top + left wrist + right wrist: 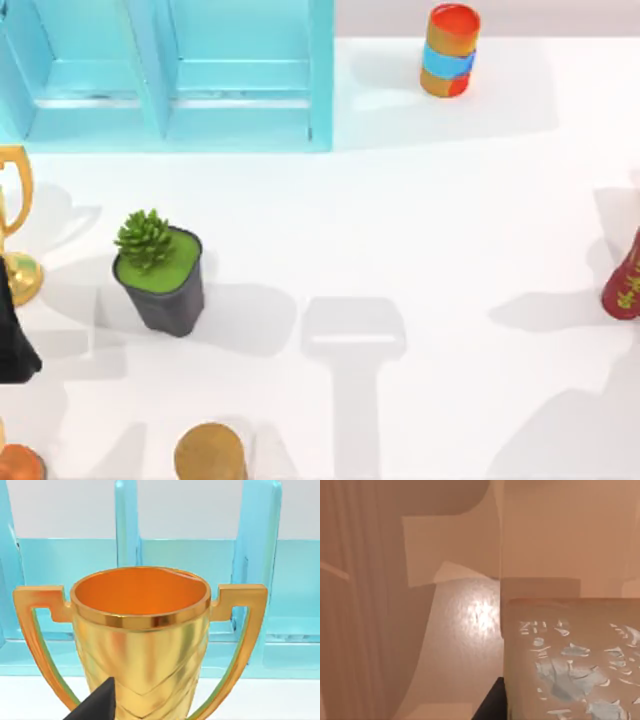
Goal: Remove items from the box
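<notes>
Whether either pair of jaws is open or closed I cannot tell: of the left gripper [97, 705] a single dark fingertip pokes into the left wrist view, and of the right gripper [490, 705] a dark sliver sits beside a tan-brown block [572, 660].

That block, speckled with pale blue-white flecks, lies close under the right wrist camera inside warm tan walls, cut off at the frame edge; how it rests cannot be made out.

The left fingertip sits just before a golden trophy cup [140, 630], upright with two angular handles, in front of a translucent turquoise rack [260, 580].

From above, the rack [170, 75] is cropped at the top left. The trophy [15, 225] is half cut off at the left edge, with a dark arm part [15, 330] below it. A potted succulent [160, 270] stands nearby. A striped can [450, 50] stands at the far side, a dark red bottle [625, 285] is clipped at the right edge, and a golden-brown cylinder [210, 455] and an orange object [20, 465] are cut off at the bottom.
</notes>
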Available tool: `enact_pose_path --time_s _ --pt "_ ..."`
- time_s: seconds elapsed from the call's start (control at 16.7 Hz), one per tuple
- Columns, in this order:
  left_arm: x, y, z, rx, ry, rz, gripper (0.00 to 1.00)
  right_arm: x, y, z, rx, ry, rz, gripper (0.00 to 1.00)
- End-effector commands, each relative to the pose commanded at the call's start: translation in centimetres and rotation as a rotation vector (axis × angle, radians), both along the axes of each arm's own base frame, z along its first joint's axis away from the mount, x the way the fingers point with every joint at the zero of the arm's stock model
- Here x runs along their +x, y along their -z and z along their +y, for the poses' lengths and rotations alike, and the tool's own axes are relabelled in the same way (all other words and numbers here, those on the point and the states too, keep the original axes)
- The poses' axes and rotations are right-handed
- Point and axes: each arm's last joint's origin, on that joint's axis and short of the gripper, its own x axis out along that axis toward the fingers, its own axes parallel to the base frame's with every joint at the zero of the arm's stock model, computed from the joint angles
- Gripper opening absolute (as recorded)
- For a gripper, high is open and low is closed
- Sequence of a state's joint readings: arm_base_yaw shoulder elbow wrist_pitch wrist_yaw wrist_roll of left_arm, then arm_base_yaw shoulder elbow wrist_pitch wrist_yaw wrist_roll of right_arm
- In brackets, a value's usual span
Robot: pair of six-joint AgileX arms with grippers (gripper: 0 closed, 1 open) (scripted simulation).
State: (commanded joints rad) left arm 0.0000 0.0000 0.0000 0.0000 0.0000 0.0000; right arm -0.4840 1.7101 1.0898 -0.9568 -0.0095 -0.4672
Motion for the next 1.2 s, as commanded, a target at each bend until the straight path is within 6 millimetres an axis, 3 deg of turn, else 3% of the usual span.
enact_pose_path --time_s 0.36,0.54,0.9,1.02,1.2 --pt "0.0 0.0 0.0 0.000 0.000 0.000 1.00 -0.1 -7.8 0.1 0.004 -0.002 0.005 0.00" --pt "0.0 0.0 0.0 0.000 0.000 0.000 1.00 -0.6 -10.2 0.4 -0.002 -0.001 -0.003 0.00" --pt "0.0 0.0 0.0 0.000 0.000 0.000 1.00 0.0 -10.3 0.6 -0.001 -0.001 -0.001 0.00" --pt "0.0 0.0 0.0 0.000 0.000 0.000 1.00 2.0 -10.1 1.5 -0.003 0.000 0.000 0.00" --pt "0.0 0.0 0.0 0.000 0.000 0.000 1.00 7.2 -9.6 4.3 -0.009 0.001 -0.009 0.00"
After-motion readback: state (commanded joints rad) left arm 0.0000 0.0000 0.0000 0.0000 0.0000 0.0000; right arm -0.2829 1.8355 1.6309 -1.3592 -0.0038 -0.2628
